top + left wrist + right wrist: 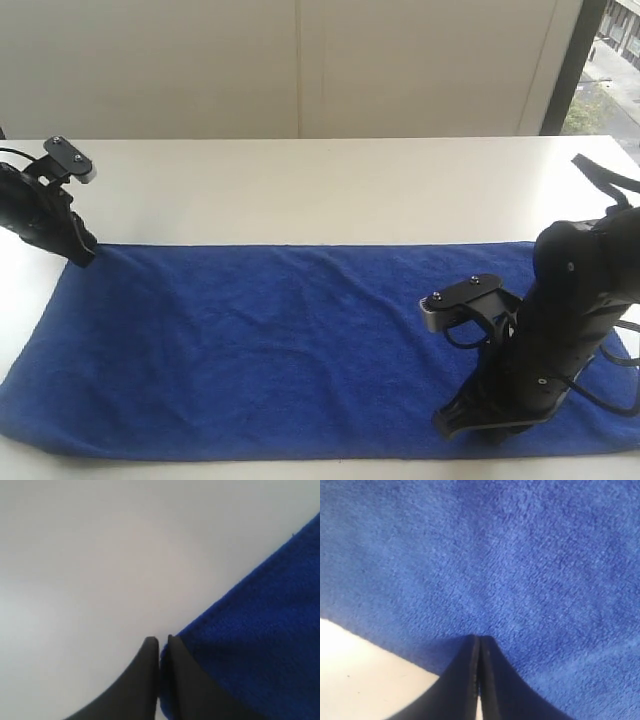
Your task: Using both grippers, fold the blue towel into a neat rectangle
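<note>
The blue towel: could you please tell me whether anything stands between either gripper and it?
Nothing visible does. The left gripper sits at the blue towel's far left corner, and the right gripper is down over the cloth near its front edge.

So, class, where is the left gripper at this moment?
In the exterior view the left gripper is at the far left, tips down at the back left corner of the blue towel, where cloth meets the white table.

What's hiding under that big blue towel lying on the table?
Only the white tabletop shows, around the deep blue terry towel. The cloth lies flat with no bumps, but whatever sits directly beneath it is covered.
</note>
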`<state>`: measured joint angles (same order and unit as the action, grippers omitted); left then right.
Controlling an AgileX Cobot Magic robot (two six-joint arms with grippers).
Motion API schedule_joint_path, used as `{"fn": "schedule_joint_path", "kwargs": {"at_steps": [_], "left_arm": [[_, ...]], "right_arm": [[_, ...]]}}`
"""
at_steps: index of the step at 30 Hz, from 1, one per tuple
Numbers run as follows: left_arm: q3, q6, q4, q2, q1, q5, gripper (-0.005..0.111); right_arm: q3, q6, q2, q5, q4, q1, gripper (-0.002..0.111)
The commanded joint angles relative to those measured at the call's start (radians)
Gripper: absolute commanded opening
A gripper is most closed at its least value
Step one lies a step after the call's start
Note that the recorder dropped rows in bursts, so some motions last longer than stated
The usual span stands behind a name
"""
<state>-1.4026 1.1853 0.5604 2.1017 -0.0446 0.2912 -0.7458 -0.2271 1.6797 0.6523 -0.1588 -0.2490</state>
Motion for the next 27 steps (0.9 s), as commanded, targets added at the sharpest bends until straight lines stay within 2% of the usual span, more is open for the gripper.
{"fn": "schedule_joint_path", "kwargs": {"at_steps": [1, 5, 11, 18, 21, 23, 26, 27], "left_arm": [[0.005, -0.034, 0.007, 0.004, -0.002, -0.036, 0.036], [0.005, -0.035, 0.007, 0.004, -0.002, -0.038, 0.046], [0.005, -0.042, 0.007, -0.027, -0.002, -0.044, 0.046], [0.005, -0.116, 0.007, -0.182, -0.002, 0.009, 0.043], [0.005, -0.249, 0.007, -0.257, -0.002, 0.126, 0.032], [0.005, -0.308, 0.007, -0.294, -0.002, 0.262, 0.021], [0.005, -0.336, -0.008, -0.329, -0.002, 0.536, 0.0], [0.005, -0.333, -0.026, -0.331, -0.002, 0.596, 0.0]], "right_arm": [[-0.002, -0.009, 0.003, 0.014, -0.002, 0.001, 0.0], [-0.002, -0.009, 0.003, 0.016, -0.002, 0.001, 0.0], [-0.002, -0.009, 0.003, 0.016, -0.002, 0.001, 0.0], [-0.002, -0.009, 0.003, 0.013, -0.004, 0.001, 0.0], [-0.002, -0.009, 0.003, 0.013, -0.004, 0.001, 0.0], [-0.004, -0.009, 0.003, 0.02, -0.002, 0.001, 0.0], [-0.056, -0.009, -0.004, 0.096, 0.018, 0.001, 0.0], [-0.073, -0.009, -0.013, 0.113, 0.022, 0.001, 0.0]]}}
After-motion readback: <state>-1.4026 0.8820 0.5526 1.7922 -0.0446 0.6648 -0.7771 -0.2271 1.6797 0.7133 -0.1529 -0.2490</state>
